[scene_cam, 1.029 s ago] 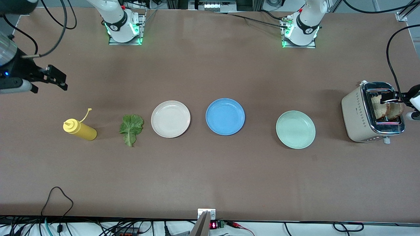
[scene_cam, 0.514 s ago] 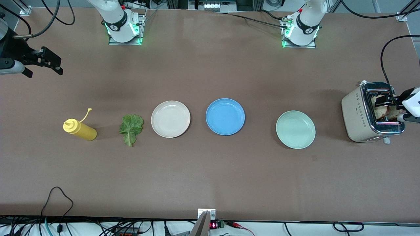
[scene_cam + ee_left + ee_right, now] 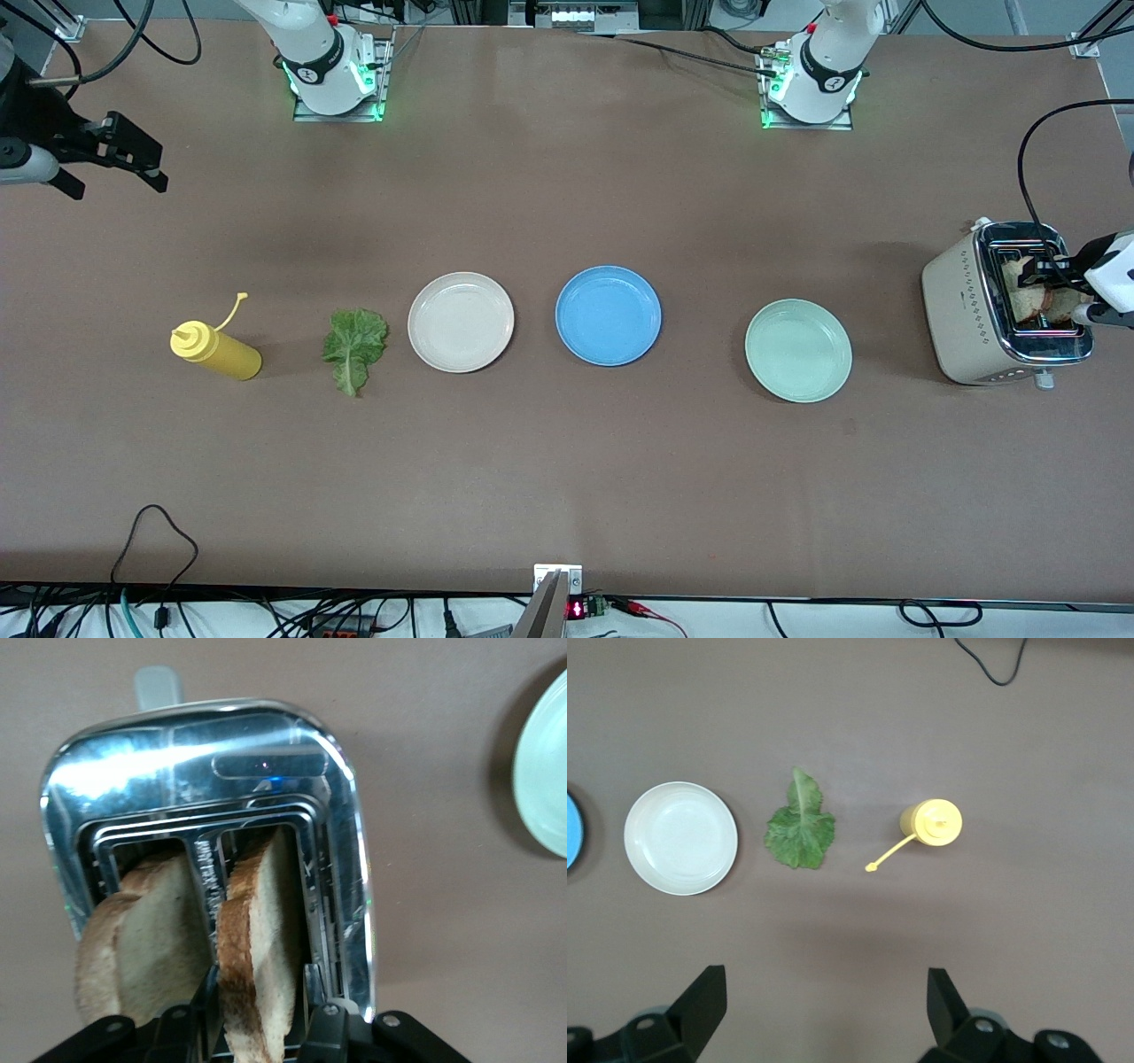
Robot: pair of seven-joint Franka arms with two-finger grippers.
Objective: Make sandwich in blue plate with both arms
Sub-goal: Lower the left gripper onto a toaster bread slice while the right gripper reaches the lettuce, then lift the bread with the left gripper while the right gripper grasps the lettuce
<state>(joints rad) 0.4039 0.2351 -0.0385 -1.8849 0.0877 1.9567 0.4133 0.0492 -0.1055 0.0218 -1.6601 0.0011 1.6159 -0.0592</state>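
Reading the front view as a clock face with 12 o'clock at the arm bases, the blue plate [image 3: 608, 315] lies bare in the middle of the bench [image 3: 567, 461]. A white plate [image 3: 461, 322] lies just beside it at 9 o'clock. A pale green plate [image 3: 797, 350] lies at about 3 o'clock, with a wider gap. At 9 o'clock from the white plate come a lettuce leaf [image 3: 354, 348] and then a yellow squeeze bottle [image 3: 217, 350], standing upright.

The toaster [image 3: 966, 310] stands at 3 o'clock, close to the bench edge at the left arm's end. It holds two bread slices upright in its slots. The left gripper [image 3: 1050, 270] is over the toaster, and its fingers [image 3: 312, 1014] are closing around one bread slice [image 3: 257, 966]. The second slice [image 3: 142, 939] stands in the next slot, just beside it. The chrome slot walls are close around both.

The right gripper [image 3: 133, 159] hangs over the bench corner at 10 o'clock, near the edge at the right arm's end. It holds nothing and its fingers [image 3: 700, 1001] are wide apart. In the right wrist view the bottle, the leaf and the white plate lie in one row.

Bare bench stretches at 12 o'clock and at 6 o'clock of the row. Only a black cable loop [image 3: 159, 532] lies near the edge at 7 o'clock.
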